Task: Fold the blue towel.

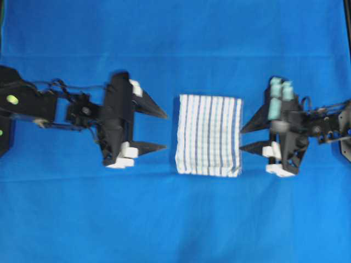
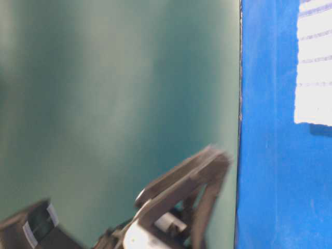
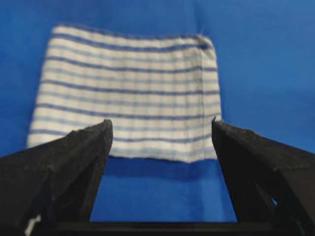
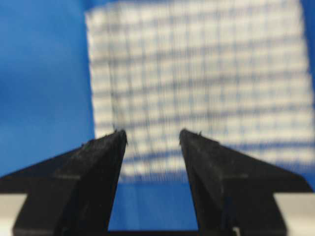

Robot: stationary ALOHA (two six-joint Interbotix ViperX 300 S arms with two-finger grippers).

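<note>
Blue table covering point(image 1: 82, 219) | folded blue towel point(image 1: 209, 135) centred | left pincer point(image 1: 163, 130), right pincer point(image 1: 243, 138) flank it, both released, apart from it

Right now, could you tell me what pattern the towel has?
White with thin blue stripes forming a fine check; the blue towel shows best in the left wrist view.

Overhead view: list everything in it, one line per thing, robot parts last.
blue towel: one, white with thin dark-blue and light-blue stripes, folded into a compact rectangle, flat at the middle of the table between the two arms.
table covering: one, plain solid blue, spread across the whole visible surface under the towel.
left gripper: one, black with white parts, left of the towel, jaws open and pointing at it, holding nothing, clear of its edge.
right gripper: one, black with white and teal parts, right of the towel, jaws open, tips at the towel's right edge, holding nothing.
</note>
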